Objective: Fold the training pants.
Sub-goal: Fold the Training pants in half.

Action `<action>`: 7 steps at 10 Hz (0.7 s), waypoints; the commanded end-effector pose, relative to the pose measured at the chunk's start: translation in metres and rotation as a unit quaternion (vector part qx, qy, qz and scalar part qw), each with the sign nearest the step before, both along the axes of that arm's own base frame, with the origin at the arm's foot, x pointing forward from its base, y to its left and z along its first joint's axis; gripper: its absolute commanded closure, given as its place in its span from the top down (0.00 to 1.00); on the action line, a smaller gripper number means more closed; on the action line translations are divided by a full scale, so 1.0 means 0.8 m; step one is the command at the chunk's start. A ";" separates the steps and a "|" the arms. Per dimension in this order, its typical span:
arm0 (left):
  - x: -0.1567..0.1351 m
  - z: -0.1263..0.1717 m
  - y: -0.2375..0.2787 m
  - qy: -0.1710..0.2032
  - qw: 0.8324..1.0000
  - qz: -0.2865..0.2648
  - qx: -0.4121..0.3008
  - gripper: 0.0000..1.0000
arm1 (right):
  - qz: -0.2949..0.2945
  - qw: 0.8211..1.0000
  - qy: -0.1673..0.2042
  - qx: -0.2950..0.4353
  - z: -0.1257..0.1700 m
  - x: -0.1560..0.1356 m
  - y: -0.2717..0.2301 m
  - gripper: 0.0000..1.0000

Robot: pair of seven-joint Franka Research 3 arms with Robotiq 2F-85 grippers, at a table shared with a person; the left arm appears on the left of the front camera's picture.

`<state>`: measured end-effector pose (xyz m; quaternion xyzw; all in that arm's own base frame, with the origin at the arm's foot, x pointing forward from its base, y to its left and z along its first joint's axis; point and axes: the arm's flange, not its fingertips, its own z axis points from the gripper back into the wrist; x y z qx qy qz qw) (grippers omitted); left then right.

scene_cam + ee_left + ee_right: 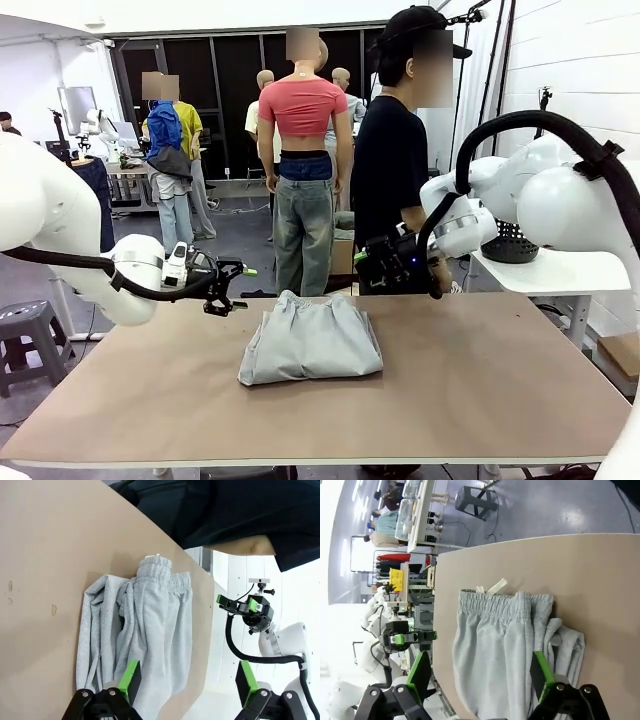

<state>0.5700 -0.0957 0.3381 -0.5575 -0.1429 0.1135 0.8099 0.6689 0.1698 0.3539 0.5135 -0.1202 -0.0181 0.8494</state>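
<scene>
Grey floor (240,235), white side table (560,272), stool (25,330)

In the left wrist view the training pants (145,645) run off the bottom edge behind the left gripper's fingers (131,676), so their lower hem stays unseen. In the right wrist view the bottom edge likewise cuts them off. The counter (480,380) loses its near corners at the front view's border.

Grey training pants (310,340), folded, on table
</scene>
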 end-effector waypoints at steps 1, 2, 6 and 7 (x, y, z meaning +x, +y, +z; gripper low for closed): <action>0.006 -0.008 -0.004 0.010 1.000 -0.002 0.000 1.00 | 0.002 1.000 0.008 0.003 -0.010 0.004 0.000 1.00; 0.006 -0.008 -0.004 0.010 1.000 -0.002 0.000 1.00 | 0.002 1.000 0.008 0.003 -0.010 0.004 0.000 1.00; 0.006 -0.008 -0.004 0.010 1.000 -0.002 0.000 1.00 | 0.002 1.000 0.008 0.003 -0.010 0.004 0.000 1.00; 0.006 -0.008 -0.004 0.010 1.000 -0.002 0.000 1.00 | 0.002 1.000 0.008 0.003 -0.010 0.004 0.000 1.00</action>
